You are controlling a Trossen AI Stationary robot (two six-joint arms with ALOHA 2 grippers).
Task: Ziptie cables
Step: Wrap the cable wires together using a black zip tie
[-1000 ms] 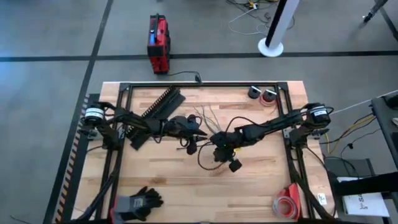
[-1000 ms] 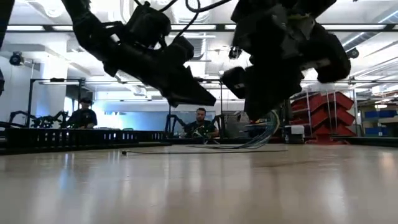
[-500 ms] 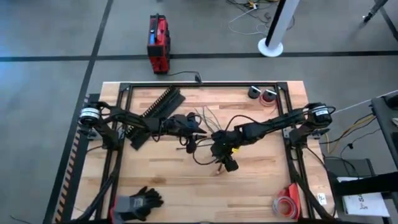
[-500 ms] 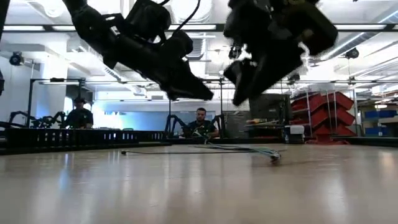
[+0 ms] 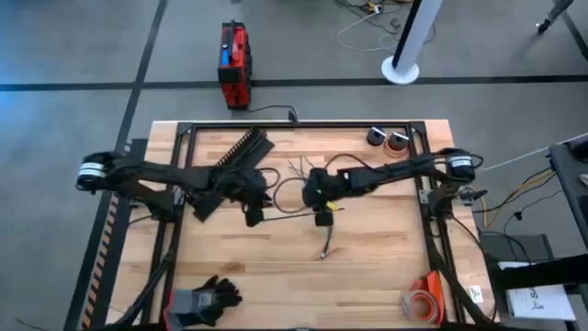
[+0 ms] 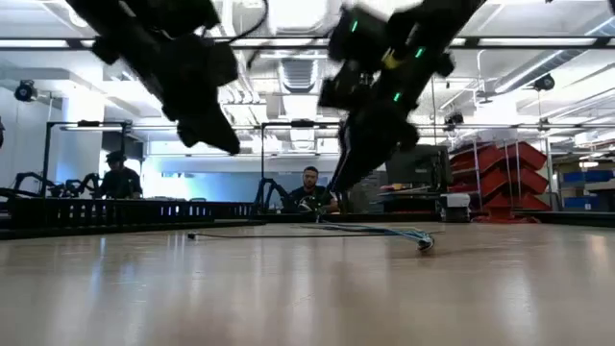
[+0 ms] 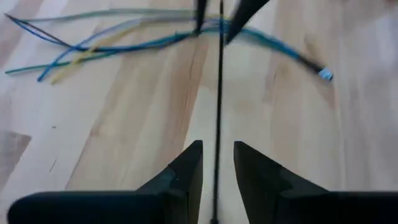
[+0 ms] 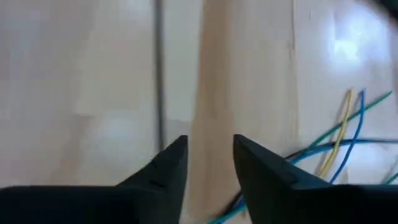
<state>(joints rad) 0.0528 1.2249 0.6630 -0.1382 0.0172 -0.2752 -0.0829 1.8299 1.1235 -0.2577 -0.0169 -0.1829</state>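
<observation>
From my remote station I can read no text, label, brand, number or sign in any view, on the table or in the room behind.

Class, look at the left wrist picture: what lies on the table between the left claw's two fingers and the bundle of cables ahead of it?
In the left wrist view, a thin black strip runs from the left claw across bare wood to the cables.

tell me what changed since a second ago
The right pincer let go of the cables, now lying flat on the table, and pulled toward the far side. The left pincer drew back leftward, a thin black ziptie between its open fingers. The slotted strip stayed put.
</observation>
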